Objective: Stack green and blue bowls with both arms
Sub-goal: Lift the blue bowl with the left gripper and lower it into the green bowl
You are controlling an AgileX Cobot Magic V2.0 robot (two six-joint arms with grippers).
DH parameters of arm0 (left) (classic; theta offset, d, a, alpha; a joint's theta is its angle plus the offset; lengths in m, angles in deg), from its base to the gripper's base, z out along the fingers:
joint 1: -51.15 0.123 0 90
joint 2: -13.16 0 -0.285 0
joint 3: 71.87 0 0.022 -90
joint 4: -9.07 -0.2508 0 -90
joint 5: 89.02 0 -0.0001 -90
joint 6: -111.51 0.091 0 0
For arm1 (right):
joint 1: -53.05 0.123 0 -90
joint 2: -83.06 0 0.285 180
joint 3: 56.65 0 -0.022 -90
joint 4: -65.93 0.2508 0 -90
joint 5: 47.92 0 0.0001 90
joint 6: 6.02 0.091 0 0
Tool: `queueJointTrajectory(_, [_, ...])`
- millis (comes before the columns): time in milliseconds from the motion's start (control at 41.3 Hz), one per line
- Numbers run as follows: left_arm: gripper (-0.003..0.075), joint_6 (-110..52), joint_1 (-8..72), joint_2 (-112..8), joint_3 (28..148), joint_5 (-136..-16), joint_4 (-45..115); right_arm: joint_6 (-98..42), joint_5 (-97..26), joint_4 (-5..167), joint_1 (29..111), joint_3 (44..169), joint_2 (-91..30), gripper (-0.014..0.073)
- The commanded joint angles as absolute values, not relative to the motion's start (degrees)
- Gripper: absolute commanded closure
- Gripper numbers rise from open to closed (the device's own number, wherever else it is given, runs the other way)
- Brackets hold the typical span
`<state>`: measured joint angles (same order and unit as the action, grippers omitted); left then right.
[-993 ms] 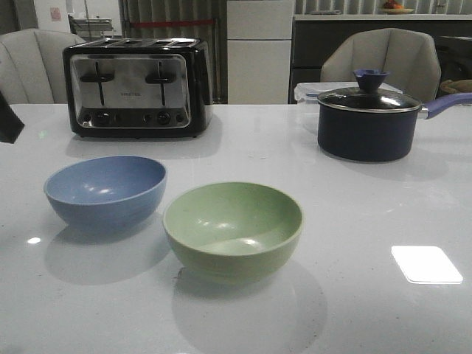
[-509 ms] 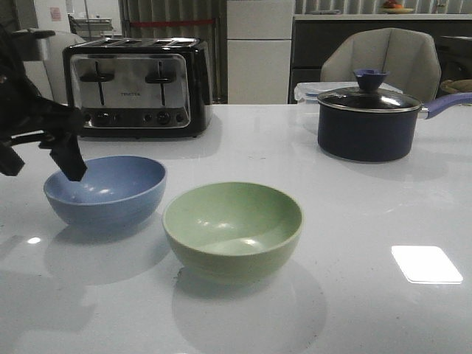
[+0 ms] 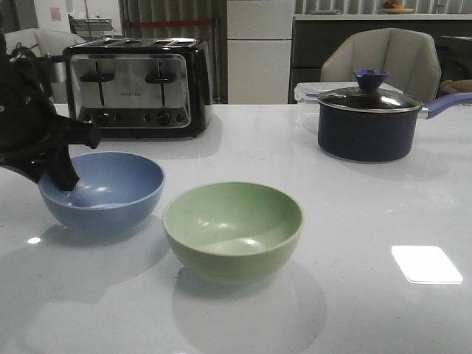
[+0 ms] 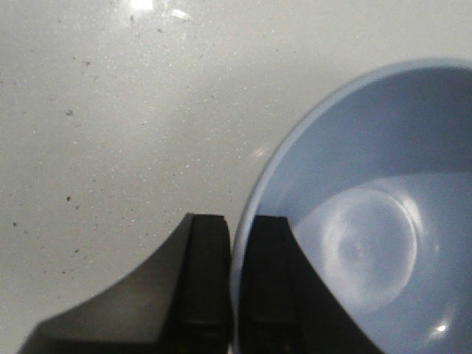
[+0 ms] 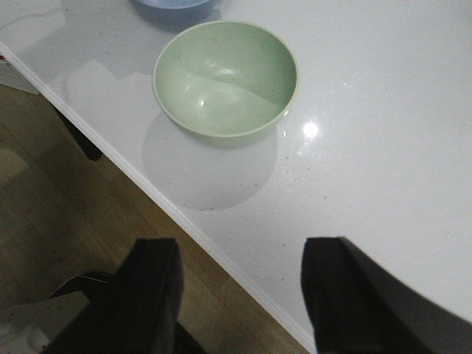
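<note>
The left gripper has its fingers pinched on the near-left rim of the blue bowl, one finger inside and one outside. That bowl sits on the white desk in front of the toaster, just left of the green bowl, the two apart. The right gripper hangs over the desk's edge, fingers spread wide and holding nothing, the green bowl ahead of it.

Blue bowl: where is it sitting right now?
In the front view the blue bowl sits left of the green bowl, in front of the toaster, with the left hand shut on its near-left rim.
</note>
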<state>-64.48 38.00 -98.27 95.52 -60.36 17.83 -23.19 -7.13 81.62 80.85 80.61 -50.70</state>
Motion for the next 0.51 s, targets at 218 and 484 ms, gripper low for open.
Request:
queueJointTrajectory(218, [0.0627, -64.62, 37.58, -84.37, 97.23, -57.57, 18.18, -23.51, -11.24, 81.81, 80.92, 82.20, -50.96, 0.0116])
queueJointTrajectory(484, [0.0627, -62.92, 30.65, -79.59, 101.22, -49.80, 20.00, -23.51, -11.24, 81.81, 80.92, 82.20, -50.96, 0.0116])
